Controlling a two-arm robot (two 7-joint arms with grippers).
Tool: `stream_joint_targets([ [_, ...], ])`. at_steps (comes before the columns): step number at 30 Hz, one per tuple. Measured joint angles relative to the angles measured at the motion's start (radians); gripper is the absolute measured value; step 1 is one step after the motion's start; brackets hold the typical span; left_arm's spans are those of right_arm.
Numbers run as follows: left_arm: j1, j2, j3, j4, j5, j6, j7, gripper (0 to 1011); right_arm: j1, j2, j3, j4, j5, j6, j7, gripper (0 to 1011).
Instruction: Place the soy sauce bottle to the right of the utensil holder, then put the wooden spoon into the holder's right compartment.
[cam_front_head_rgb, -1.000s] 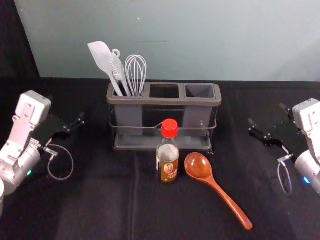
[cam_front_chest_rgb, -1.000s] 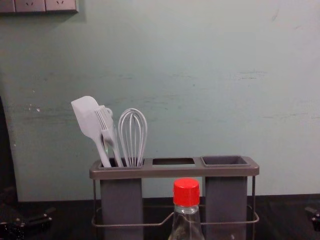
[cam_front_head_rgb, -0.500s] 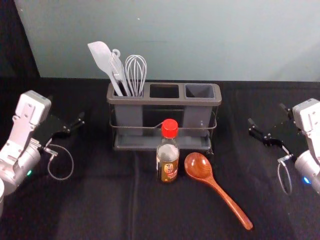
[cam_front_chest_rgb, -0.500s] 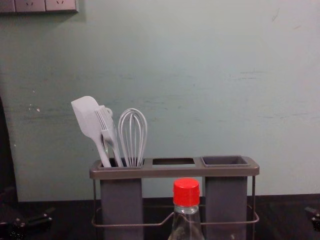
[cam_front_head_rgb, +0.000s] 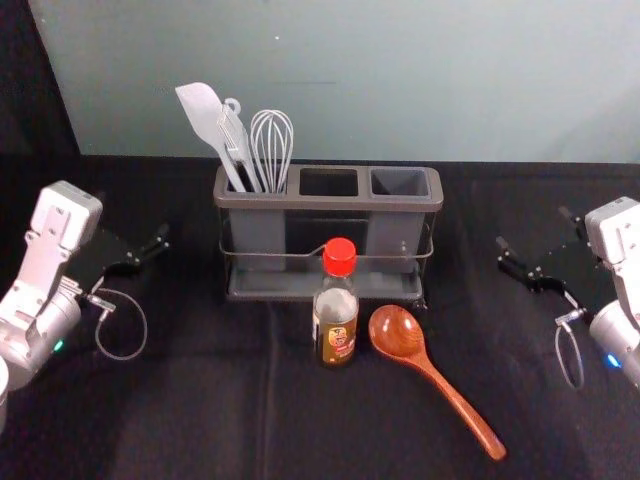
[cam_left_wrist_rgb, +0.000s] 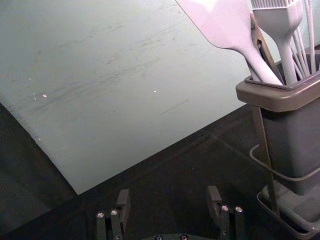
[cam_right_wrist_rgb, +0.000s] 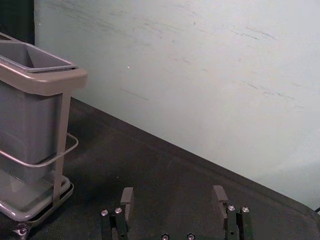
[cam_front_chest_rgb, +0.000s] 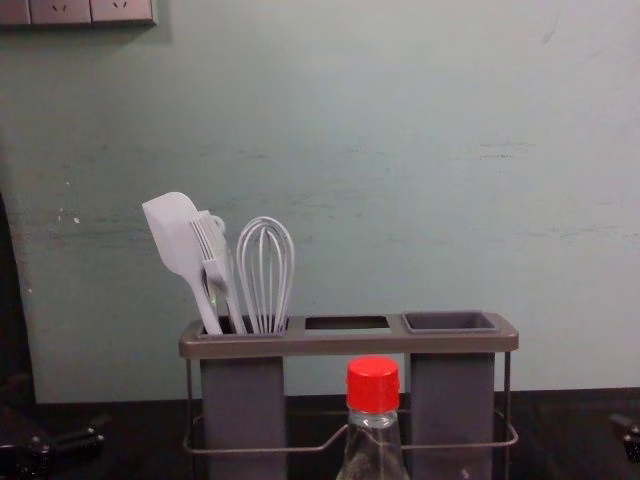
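Jaws wide apart on both the left gripper (cam_front_head_rgb: 135, 220) and the right gripper (cam_front_head_rgb: 533, 227), each arm angled in from its own side over the desk (cam_front_head_rgb: 200, 400); between them, the soy sauce bottle (cam_front_head_rgb: 336, 325) stands upright on the near side of the utensil holder (cam_front_head_rgb: 330, 202); the head view gives the wooden spoon (cam_front_head_rgb: 397, 330) lying right of the bottle, the chest view sockets (cam_front_chest_rgb: 60, 11) at far left

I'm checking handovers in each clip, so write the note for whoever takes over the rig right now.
Left gripper: open, empty, left of the utensil holder.
Right gripper: open, empty, right of the holder.
Soy sauce bottle: upright in front of the holder.
Wooden spoon: lying right of the bottle, bowl toward the holder.
Done: neither placement.
To do: bottle to the holder's right, then spoon into its right compartment.
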Motion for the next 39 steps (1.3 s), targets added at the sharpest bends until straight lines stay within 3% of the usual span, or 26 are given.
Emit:
stream_joint_targets([
  [39, 0.000, 0.000, 0.000, 0.000, 0.000, 0.000, 0.000, 1005, -0.018, 0.008, 0.011, -0.016, -0.002, -0.002, 0.001, 1003],
])
